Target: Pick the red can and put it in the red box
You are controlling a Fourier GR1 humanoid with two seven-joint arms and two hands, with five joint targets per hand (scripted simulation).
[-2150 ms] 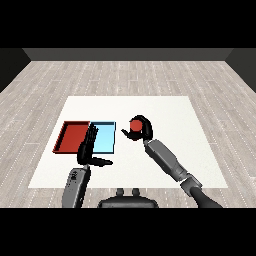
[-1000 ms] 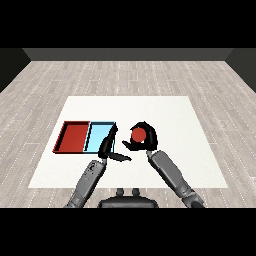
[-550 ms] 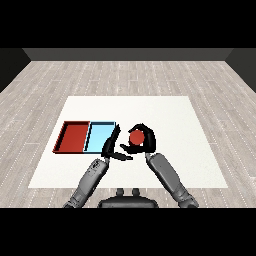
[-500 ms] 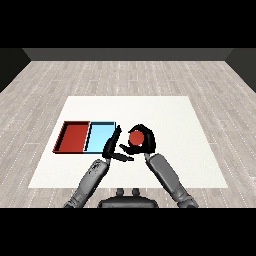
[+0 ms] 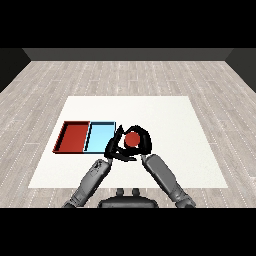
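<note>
Spreading white across the view: one worktop (image 5: 165,115). Lying side by side at its left: two trays, one red tray (image 5: 73,136) and one light blue tray (image 5: 100,136). Curling its fingers round one red can (image 5: 132,140), just right of the blue tray: right hand (image 5: 142,143). Reaching in beside it, fingers relaxed: left hand (image 5: 113,148).

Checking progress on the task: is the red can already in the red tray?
No, the red can sits in the right hand, right of the light blue tray; the red tray holds nothing.
</note>
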